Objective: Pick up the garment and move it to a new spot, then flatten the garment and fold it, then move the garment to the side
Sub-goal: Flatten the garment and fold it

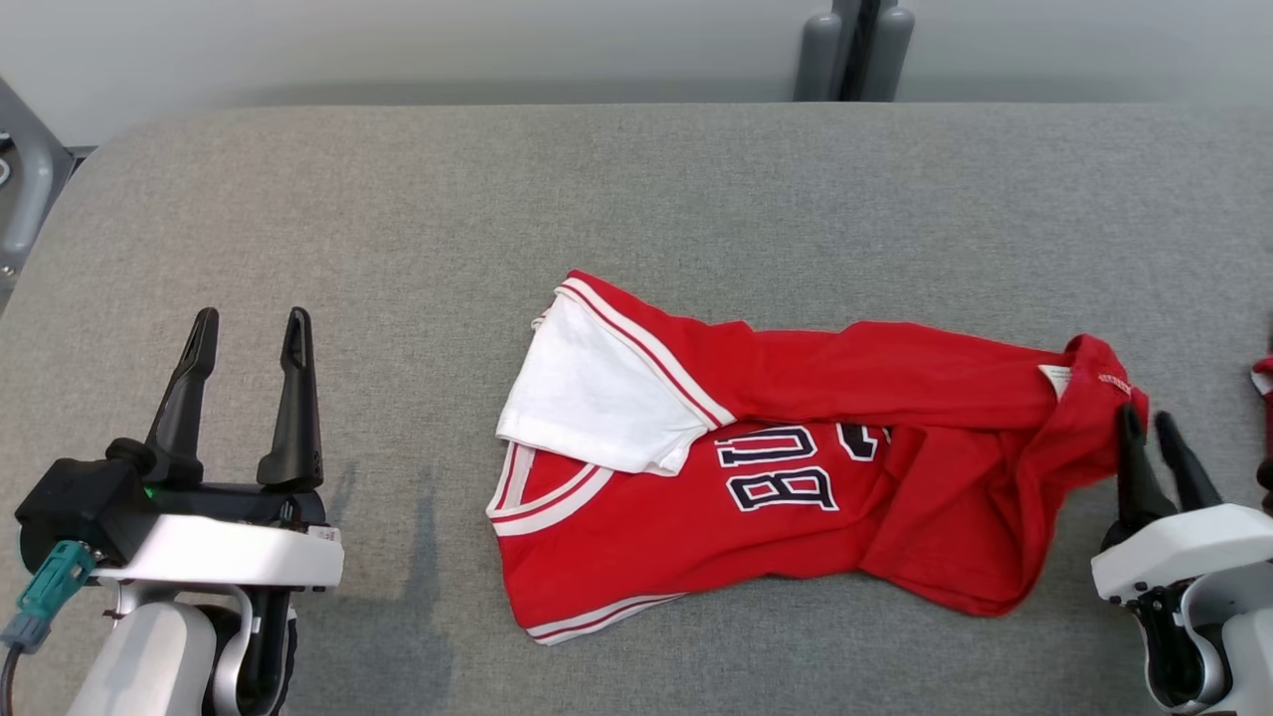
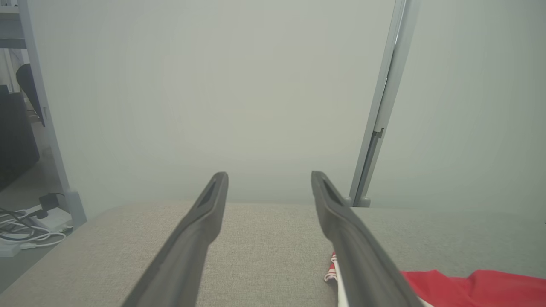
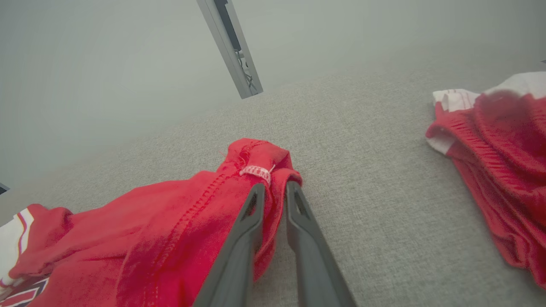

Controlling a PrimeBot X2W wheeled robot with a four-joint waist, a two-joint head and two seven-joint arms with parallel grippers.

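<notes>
Garment: a red jersey (image 1: 796, 477) with dark lettering and white trim lies crumpled lengthwise near the middle of the bench (image 1: 398, 219), one white sleeve (image 1: 597, 398) folded over its chest.
Right gripper: the right gripper (image 1: 1144, 415) is at the jersey's right end, where the hem is bunched into a small peak.
Right fingers: narrow, with a fold of red cloth between them just below a small white label (image 3: 256, 171); whether they pinch it or merely straddle it, the pictures do not tell.
Left gripper: the left gripper (image 1: 251, 318) hangs over bare bench, well apart from the jersey's collar end.
Left fingers: spread wide, nothing between them.
Second garment: another red and white piece (image 3: 490, 149) lies on the bench to the right of the right gripper, apart from the jersey, with bare grey fabric between the two.
Behind the bench: a grey metal post (image 1: 855, 50) stands at the far edge, against a pale wall.
Floor: in the left wrist view, white cables (image 2: 25, 234) lie beside a frame leg past the bench corner.
In the way: the folded sleeve covers part of the jersey's front and lettering.
</notes>
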